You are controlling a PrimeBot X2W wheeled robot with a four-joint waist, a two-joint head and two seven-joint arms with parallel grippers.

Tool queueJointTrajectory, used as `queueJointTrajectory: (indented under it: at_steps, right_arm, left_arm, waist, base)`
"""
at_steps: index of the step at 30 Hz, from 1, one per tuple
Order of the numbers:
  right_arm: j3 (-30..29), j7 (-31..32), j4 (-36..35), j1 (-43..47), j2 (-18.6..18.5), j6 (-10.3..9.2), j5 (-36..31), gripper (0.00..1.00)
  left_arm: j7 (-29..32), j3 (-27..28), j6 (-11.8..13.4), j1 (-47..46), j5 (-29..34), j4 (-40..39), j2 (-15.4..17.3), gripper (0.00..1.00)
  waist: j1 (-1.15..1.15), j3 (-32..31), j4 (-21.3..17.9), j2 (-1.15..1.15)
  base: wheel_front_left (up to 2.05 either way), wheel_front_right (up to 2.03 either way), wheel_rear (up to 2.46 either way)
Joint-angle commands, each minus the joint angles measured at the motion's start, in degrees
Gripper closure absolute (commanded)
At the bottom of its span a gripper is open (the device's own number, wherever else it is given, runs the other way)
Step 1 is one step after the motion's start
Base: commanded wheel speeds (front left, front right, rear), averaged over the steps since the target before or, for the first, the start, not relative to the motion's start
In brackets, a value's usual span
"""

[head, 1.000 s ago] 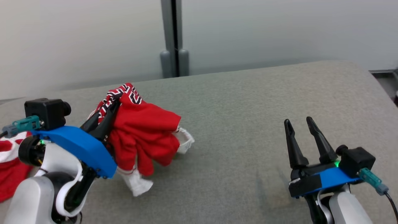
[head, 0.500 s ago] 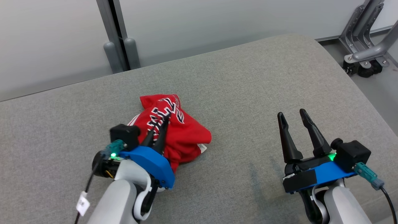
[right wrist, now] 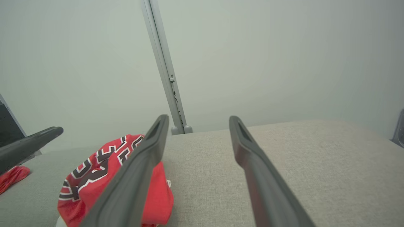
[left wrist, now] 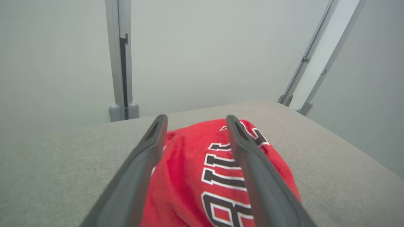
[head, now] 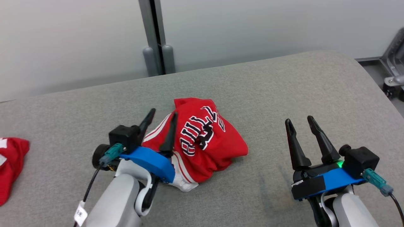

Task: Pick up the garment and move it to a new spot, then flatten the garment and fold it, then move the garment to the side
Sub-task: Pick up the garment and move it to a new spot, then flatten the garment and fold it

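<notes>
Red garment lies bunched on grey table, in front of the post, slightly right. L gripper, also in front of post: jaws apart, empty. R gripper, well right of post: apart, empty. Flattening prob. next: pinch two separate hems, spread low. Count: 1 garment, 1 other red cloth, 2 grippers.

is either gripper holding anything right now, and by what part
Nothing is held: the left gripper stands open by the crumpled red lettered jersey, the right gripper open and empty.
</notes>
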Motion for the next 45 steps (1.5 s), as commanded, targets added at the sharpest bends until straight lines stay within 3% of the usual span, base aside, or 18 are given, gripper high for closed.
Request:
queueJointTrajectory:
  at_steps: [1,10,15,23,29,38,45]
  right_arm:
    - [-0.14,0.01,-0.22,0.59,-0.54,0.03,0.08,0.0]
    - [-1.41,0.01,-0.6,3.6,-1.52,0.03,0.4,0.0]
    - [-1.49,0.01,-0.76,5.35,-1.8,0.02,0.12,0.0]
    - [-2.1,0.01,-1.32,6.6,-2.32,0.02,-1.01,0.0]
    - [-1.86,0.01,-0.92,5.93,-2.23,0.02,-1.5,0.0]
    - [-1.18,0.01,-0.49,5.12,-2.08,0.02,-0.9,0.0]
    - [-1.21,0.02,-0.64,4.1,-1.77,0.02,-0.53,0.0]
  left_arm:
    - [-0.89,0.89,0.79,0.73,-0.13,-1.18,1.07,0.0]
    - [-3.58,4.48,3.89,9.75,-0.82,-7.06,5.42,0.0]
    - [-5.44,7.22,6.05,15.98,-0.41,-9.76,7.26,0.0]
    - [-5.83,12.55,8.16,21.22,3.21,-15.88,7.65,0.0]
    - [-5.85,14.7,7.33,22.76,5.7,-18.25,6.21,0.0]
    - [-5.81,13.96,3.72,20.71,7.44,-14.95,4.95,0.0]
    - [8.85,9.76,-0.34,15.34,2.25,-7.78,3.31,0.0]
  waist:
    - [0.0,0.03,1.26,-0.01]
    - [0.0,-2.96,6.62,-0.01]
    - [0.0,-4.3,7.16,-0.01]
    - [0.0,-5.03,7.38,-0.01]
    - [0.0,-4.93,6.83,-0.01]
    - [0.0,-4.51,5.85,-0.01]
    - [0.0,-3.65,3.97,-0.01]
  base:
    - [0.0,0.0,0.0]
    - [0.0,0.0,0.0]
    - [0.0,0.0,0.0]
    - [0.0,0.0,0.0]
    - [0.0,0.0,0.0]
    - [0.0,0.0,0.0]
    - [0.0,0.0,0.0]
